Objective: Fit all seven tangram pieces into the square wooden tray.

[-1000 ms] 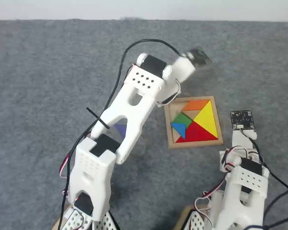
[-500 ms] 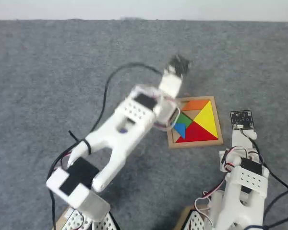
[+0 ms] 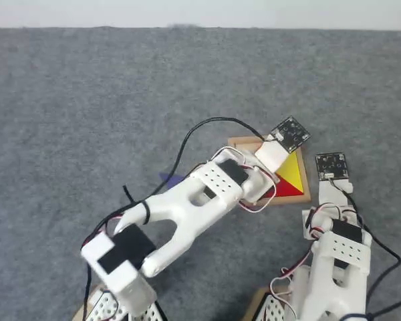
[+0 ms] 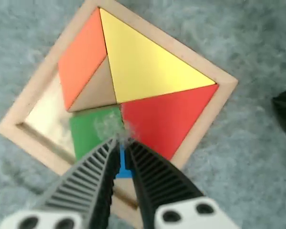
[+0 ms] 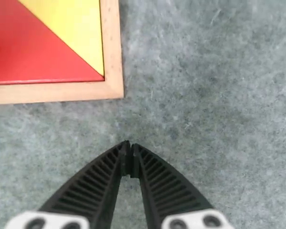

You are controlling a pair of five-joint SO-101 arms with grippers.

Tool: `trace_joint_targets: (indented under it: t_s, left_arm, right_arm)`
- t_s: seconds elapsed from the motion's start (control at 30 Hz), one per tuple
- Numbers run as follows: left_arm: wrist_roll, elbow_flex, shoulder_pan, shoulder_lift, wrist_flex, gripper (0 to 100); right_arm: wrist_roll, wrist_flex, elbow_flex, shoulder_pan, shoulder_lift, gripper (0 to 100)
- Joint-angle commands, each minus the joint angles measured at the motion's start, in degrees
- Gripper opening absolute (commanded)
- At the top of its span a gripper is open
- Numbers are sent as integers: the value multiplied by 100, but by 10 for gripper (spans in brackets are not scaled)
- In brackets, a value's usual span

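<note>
Stretched over tray (image 4: 52, 64), left gripper (image 4: 120, 141) pinched together, perhaps touching green piece (image 4: 88, 133); right gripper (image 5: 128, 148) likewise closed, beside tray.

surface: grey carpet (image 3: 67, 100) | on it: wooden tray (image 3: 244, 141), purple piece (image 3: 168, 178)

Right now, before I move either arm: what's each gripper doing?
Left gripper: closed, holding nothing, tips over the tray.
Right gripper: closed, empty, above the carpet beside the tray.
</note>
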Motion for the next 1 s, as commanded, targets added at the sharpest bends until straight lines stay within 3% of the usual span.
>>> trace_joint_targets:
  t_s: [0.0, 0.83, 0.97]
  left_arm:
    - [-79, -330, 53, 79, -114, 13]
    - [-114, 57, 62, 141, 167, 13]
    - [-484, 57, 53, -18, 185, 13]
  right_arm:
    - [70, -101, -26, -13, -163, 8]
    - [70, -110, -35, 154, -163, 8]
    - [70, -110, -35, 154, -163, 8]
